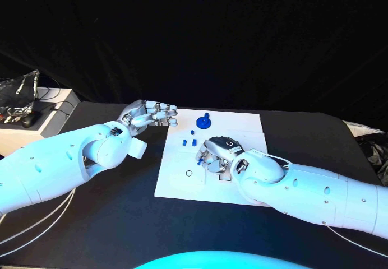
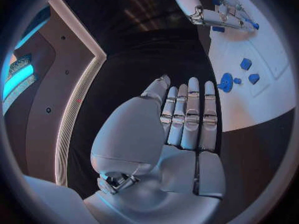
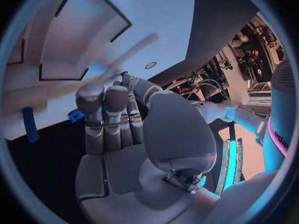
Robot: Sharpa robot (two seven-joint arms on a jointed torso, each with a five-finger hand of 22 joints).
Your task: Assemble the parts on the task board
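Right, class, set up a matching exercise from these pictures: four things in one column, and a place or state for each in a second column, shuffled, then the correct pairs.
Things
1. left hand
2. right hand
3. large round blue part
4. task board

Places or states
A. white, flat in the middle of the black table
B. over the middle of the board, fingers curled downward
C. near the board's far edge
D. beside the board's far left corner, holding nothing

Pairs: 1-D, 2-B, 3-C, 4-A
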